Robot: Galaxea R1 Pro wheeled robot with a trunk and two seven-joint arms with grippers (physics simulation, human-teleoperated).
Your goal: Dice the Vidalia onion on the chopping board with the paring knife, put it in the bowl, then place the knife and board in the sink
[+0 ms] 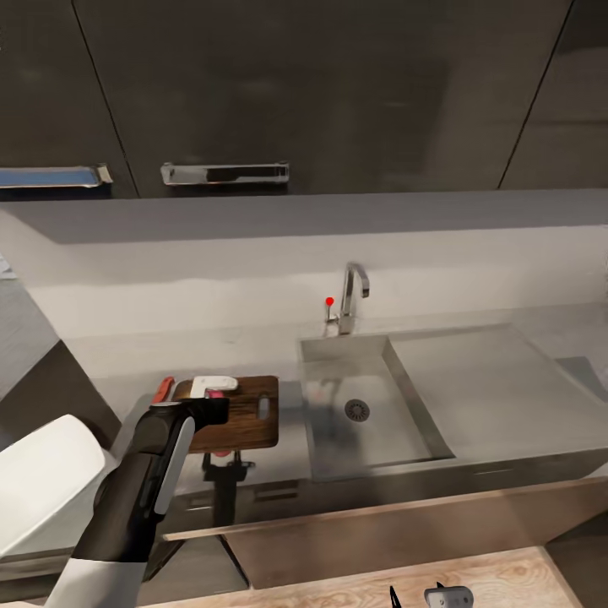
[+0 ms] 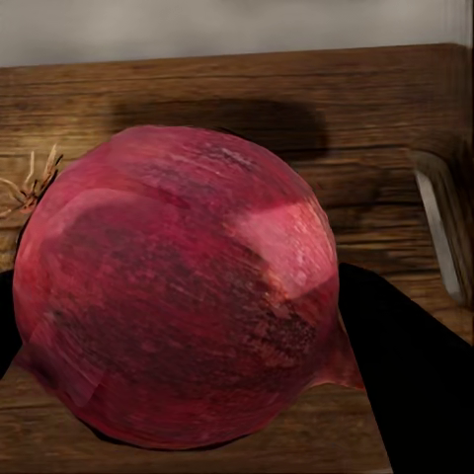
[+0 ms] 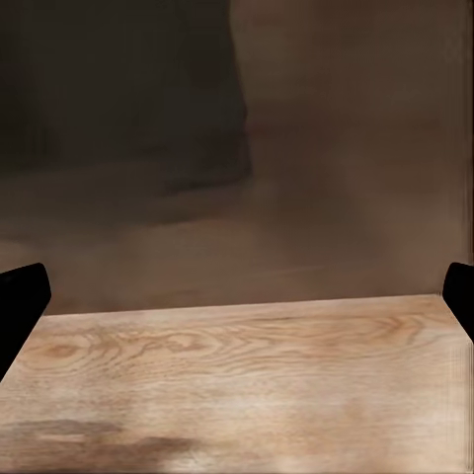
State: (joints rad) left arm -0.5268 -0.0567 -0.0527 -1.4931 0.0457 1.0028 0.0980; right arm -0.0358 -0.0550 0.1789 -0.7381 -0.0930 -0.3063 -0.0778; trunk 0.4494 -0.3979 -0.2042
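Onion (image 2: 178,296) in left hand (image 2: 197,326) over chopping board (image 1: 253,422)

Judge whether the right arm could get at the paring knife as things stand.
Probably not easily: the paring knife lies beyond the chopping board's far-left edge, with the left arm across that side, and the right end effector sits low.

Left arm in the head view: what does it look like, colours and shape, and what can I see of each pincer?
The left arm is glossy black with a white panel along the forearm and a white sleeve-like segment nearest the camera. The left pincer shows plain black fingers, no markings. The right pincer shows as black fingertips; in the head view, a grey block with dark tips.
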